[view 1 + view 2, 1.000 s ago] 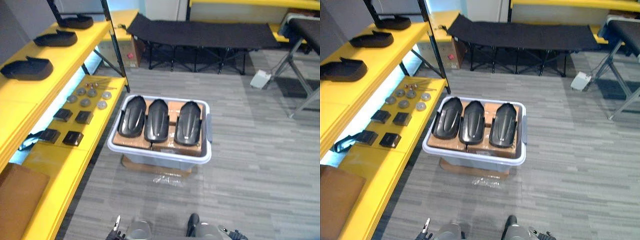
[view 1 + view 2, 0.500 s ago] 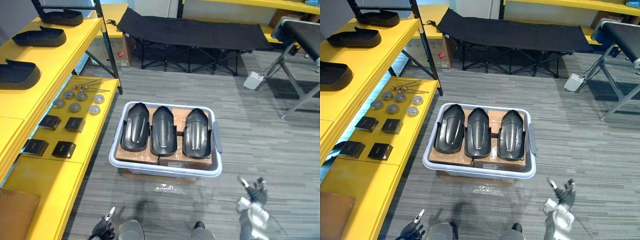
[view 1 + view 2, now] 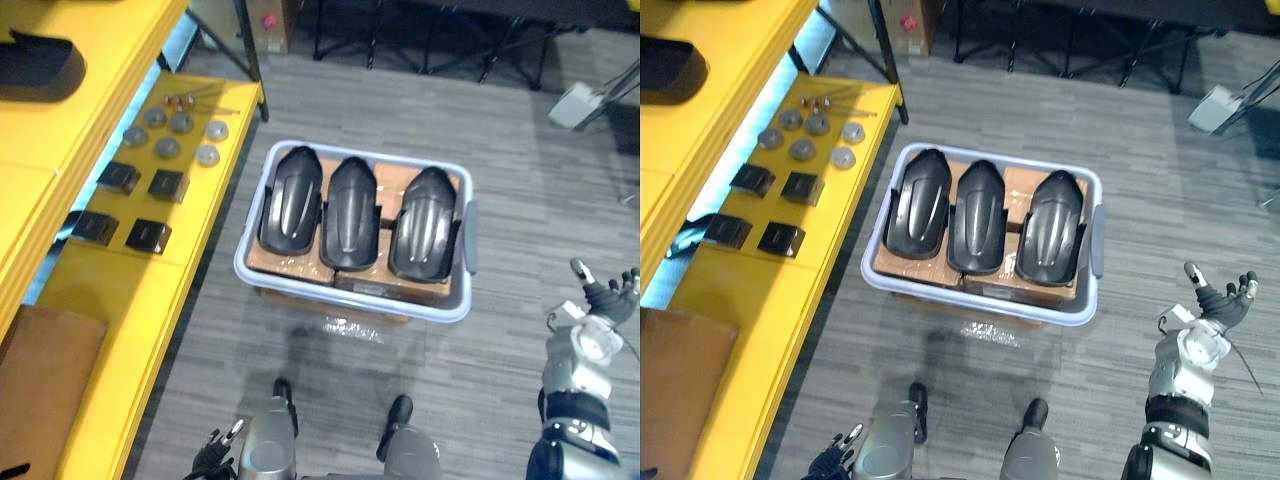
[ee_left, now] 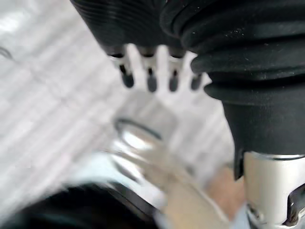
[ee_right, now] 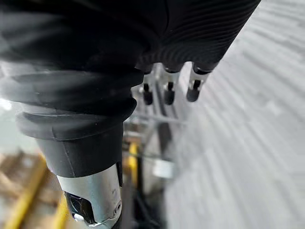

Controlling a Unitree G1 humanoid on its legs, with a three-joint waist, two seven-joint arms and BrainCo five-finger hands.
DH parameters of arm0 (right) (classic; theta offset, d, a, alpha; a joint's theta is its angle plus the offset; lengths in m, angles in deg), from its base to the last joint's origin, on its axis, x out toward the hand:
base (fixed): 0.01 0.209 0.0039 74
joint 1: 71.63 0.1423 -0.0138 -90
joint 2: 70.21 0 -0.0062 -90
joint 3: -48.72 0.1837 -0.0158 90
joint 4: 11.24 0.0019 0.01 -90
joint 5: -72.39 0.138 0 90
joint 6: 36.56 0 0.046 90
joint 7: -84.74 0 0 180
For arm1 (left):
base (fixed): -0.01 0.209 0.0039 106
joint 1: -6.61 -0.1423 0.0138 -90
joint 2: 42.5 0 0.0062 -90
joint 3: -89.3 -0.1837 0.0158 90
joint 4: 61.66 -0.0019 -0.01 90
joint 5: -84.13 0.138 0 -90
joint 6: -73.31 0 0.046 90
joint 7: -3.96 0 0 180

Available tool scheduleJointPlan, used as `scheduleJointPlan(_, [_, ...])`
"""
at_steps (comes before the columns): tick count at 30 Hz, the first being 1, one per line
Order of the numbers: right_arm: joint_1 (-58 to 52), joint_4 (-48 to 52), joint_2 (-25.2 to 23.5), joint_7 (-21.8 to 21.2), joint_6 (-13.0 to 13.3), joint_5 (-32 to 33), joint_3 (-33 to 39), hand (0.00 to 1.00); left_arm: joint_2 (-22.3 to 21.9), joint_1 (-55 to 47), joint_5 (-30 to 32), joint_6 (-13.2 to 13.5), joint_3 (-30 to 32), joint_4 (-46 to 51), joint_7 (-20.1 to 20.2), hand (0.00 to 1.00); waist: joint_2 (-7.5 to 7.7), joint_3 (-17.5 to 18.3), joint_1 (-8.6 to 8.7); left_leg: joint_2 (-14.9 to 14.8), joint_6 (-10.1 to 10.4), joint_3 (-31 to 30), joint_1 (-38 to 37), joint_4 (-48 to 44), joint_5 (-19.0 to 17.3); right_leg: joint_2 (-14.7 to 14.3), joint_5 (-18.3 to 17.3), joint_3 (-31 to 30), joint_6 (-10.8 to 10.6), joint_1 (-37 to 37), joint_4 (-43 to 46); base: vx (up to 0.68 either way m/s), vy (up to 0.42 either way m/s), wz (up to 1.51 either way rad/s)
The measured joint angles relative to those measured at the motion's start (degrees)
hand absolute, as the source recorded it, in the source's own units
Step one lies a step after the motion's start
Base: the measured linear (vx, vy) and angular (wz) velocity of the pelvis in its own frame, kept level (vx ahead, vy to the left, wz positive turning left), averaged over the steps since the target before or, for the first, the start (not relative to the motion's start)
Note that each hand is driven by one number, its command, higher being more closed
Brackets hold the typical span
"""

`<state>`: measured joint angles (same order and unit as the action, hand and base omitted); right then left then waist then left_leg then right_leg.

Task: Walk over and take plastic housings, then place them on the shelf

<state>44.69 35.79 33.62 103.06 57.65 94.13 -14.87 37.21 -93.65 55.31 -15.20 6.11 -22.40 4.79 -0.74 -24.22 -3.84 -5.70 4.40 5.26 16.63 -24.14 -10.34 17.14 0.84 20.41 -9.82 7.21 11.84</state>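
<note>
Plastic housings, three black shells, lie side by side, domed backs up, on cardboard boxes inside a grey bin on the floor at frame centre. The boxes probably raise them to the rim for easy lifting. One more housing sits on the yellow shelf at upper left. The right hand, lower right, is spread wide and empty. The left hand, at the bottom edge, shows straight, empty fingers in its wrist view.
</note>
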Motion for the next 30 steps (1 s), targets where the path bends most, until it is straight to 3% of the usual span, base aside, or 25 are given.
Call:
scheduleJointPlan(2, [4.8, -5.7, 3.7, -0.9, -0.4, 0.0, -2.7, 0.00, 0.1, 0.1, -0.3, 1.1, -0.9, -0.1, 0.5, 0.00, -0.58, -0.7, -0.16, 0.5, -0.1, -0.6, 2.4, -1.3, 0.0, 0.7, -0.3, 0.0, 0.1, 2.3, 1.8, -0.07, 0.048, 0.16])
scheduleJointPlan(6, [16.0, -15.3, 11.3, -1.2, -1.2, 0.0, -8.2, 0.00, -0.1, 2.8, -2.5, 2.1, -3.5, -0.7, 2.2, 0.00, -3.27, -2.7, -1.64, 1.6, -0.4, -2.8, 7.3, -3.6, 0.0, 1.8, -0.7, 0.1, 0.1, 6.8, 5.0, -0.11, 0.046, 0.16])
scheduleJointPlan(8, [21.8, -19.2, 14.0, -1.4, -3.5, 0.0, -11.9, 0.00, -0.3, 3.9, -2.9, 2.2, -4.8, -2.0, 2.8, 0.00, -4.78, -3.6, -2.50, 1.7, -0.8, -3.6, 10.0, -4.7, 0.1, 2.0, -1.1, 0.1, 0.0, 9.3, 6.7, -0.10, 0.016, 0.13])
scheduleJointPlan(12, [25.2, -21.8, 16.3, -1.4, -5.7, 0.0, -14.4, 0.00, -0.7, 4.1, -2.9, 2.3, -5.9, -2.4, 3.1, 0.00, -6.33, -4.6, -3.53, 2.1, -1.2, -4.7, 12.9, -6.1, 0.4, 2.3, -1.7, 0.3, 0.0, 11.7, 8.5, -0.06, 0.001, 0.10])
scheduleJointPlan(15, [27.1, -23.1, 17.3, -1.9, -7.0, -0.2, -16.7, 0.00, -0.8, 4.2, -3.3, 2.6, -6.5, -2.7, 3.4, 0.00, -6.39, -4.5, -3.99, 2.3, -1.3, -4.8, 14.6, -6.7, 0.5, 2.8, -1.9, 0.1, 0.1, 13.6, 9.8, -0.03, 0.003, 0.05])
scheduleJointPlan(19, [29.4, -23.4, 19.8, -2.5, -7.9, -1.7, -18.3, 0.00, -0.9, 6.0, -4.9, 3.4, -8.2, -4.5, 4.5, 0.00, -7.91, -5.3, -5.07, 2.3, -1.4, -5.5, 16.2, -8.3, 0.5, 2.8, -2.0, 0.1, 0.2, 14.7, 10.8, -0.02, 0.005, 0.02])
scheduleJointPlan(24, [30.3, -25.7, 19.7, -4.9, -9.1, -4.4, -22.7, 0.00, -1.1, 6.1, -6.4, 3.9, -8.7, -4.6, 4.7, 0.00, -8.10, -5.4, -5.86, 2.2, -1.4, -5.9, 17.2, -8.4, 0.5, 2.8, -2.3, 0.0, 0.5, 16.0, 11.8, -0.02, -0.003, 0.00])
scheduleJointPlan(30, [30.6, -26.1, 20.0, -6.3, -9.2, -6.9, -24.8, 0.00, -1.5, 7.0, -7.4, 4.7, -10.9, -5.0, 5.1, 0.00, -9.40, -5.6, -7.42, 2.4, -1.3, -6.1, 17.8, -8.2, 0.8, 3.0, -2.5, 0.0, 0.6, 17.0, 12.5, 0.00, 0.000, 0.00])
